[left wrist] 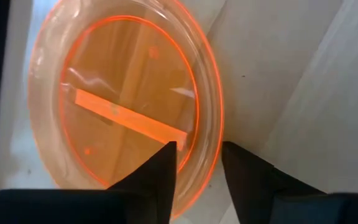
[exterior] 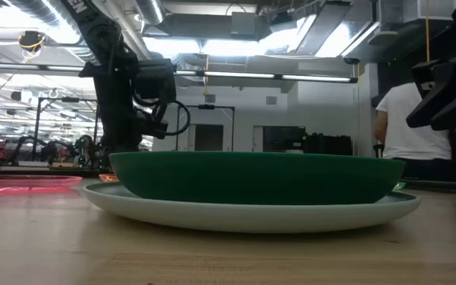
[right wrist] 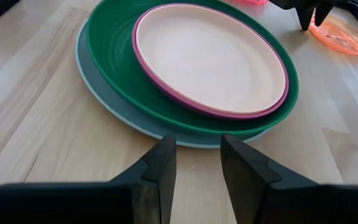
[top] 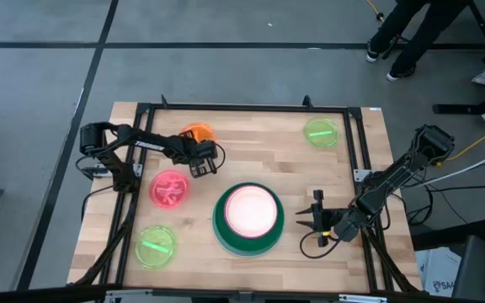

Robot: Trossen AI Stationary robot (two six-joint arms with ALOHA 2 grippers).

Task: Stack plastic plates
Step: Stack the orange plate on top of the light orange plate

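Observation:
A stack sits near the table's front middle: the light blue plate (right wrist: 87, 67) at the bottom, then the dark green plate (right wrist: 114, 50), the magenta plate (right wrist: 143, 70) and the peach plate (right wrist: 210, 59) on top. The translucent orange plate (left wrist: 123, 93) lies flat at the far left. My left gripper (left wrist: 199, 149) is open and points down over it, one finger above the plate's inside and one outside its rim. The pink-red plate (top: 169, 188) and two lime green plates (top: 155, 246) (top: 321, 133) lie apart on the wood. My right gripper (right wrist: 197, 146) is open, just right of the stack. My left gripper comes from above with its fingers on either side of the orange plate's rim (left wrist: 211, 149). The plate lies flat on the table. I cannot tell whether either finger touches the rim.
A black frame (top: 356, 143) borders the wooden table. Bare wood lies between the stack and the far lime green plate. A person's legs (top: 402, 34) show beyond the far right corner, and a person in a white shirt (exterior: 410, 127) stands behind the table.

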